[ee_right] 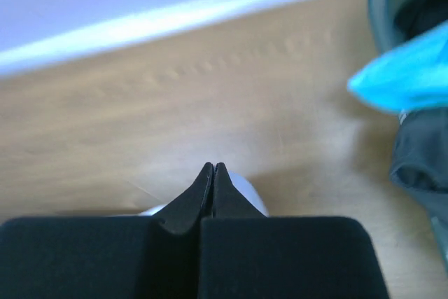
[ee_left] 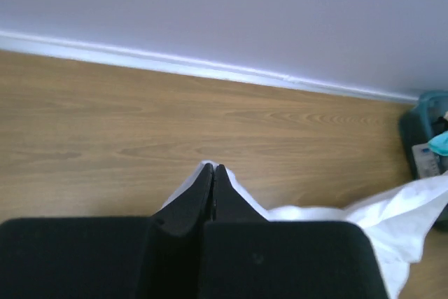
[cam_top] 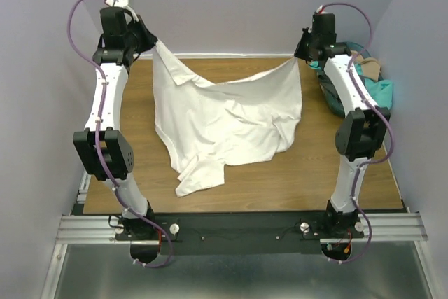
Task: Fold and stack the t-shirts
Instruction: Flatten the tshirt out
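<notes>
**Top view.** The white shirt is spread at the centre of the tabletop. Its far edge is lifted at two corners, one by the left fingers at upper left and one by the right fingers at upper right. This edge runs left to right and sags between them. The long axis is judged to run from frame top to bottom, with a flap trailing to lower left. No fold or stack is seen, so the task is judged barely begun. Other shirts lie in the basket at right.

**Left wrist view.** The left fingers are pressed together on white shirt cloth.

**Right wrist view.** The right fingers are likewise clamped on a white shirt corner. A teal shirt and a dark shirt are seen at right.
</notes>
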Controlling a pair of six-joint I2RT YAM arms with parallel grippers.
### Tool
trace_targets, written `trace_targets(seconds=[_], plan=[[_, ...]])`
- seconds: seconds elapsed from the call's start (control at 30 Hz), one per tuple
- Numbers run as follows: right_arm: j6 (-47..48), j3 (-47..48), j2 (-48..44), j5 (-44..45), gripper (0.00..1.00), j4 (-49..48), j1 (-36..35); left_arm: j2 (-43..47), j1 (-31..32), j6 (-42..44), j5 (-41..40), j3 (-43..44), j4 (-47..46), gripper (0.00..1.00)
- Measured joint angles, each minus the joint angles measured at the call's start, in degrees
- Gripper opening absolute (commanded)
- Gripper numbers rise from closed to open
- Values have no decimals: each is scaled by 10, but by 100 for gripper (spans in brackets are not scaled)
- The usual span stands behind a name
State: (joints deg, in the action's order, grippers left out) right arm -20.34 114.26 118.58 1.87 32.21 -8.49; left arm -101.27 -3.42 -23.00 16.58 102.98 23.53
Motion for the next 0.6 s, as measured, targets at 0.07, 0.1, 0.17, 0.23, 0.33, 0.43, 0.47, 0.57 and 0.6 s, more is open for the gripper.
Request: trace_targets(seconds=[0.07,0.1,0.17,0.23,0.33,0.43,0.47,0.57,0.6], plan=[[0,43,-12,0,0,2,2,-32,0,-8,5,96,14,0],[0,78,-23,0,0,5,2,-48,0,-10,8,137,16,0],[1,130,-34,0,0,4,2,-69,0,-20,14,220,27,0],[3,169,-45,0,0,6,2,-76,-2,-27,23,270,25,0],[13,217,-71,0,0,5,2,-52,-6,-43,37,286,-7,0],[31,226,-110,0,0,5,2,10,-13,-57,40,227,-59,0],[36,225,-122,0,0,3,2,30,-15,-59,40,209,-72,0],[52,204,-172,0,0,-6,2,102,-21,-60,36,157,-110,0],[58,191,-191,0,1,-8,2,126,-22,-59,33,148,-122,0]])
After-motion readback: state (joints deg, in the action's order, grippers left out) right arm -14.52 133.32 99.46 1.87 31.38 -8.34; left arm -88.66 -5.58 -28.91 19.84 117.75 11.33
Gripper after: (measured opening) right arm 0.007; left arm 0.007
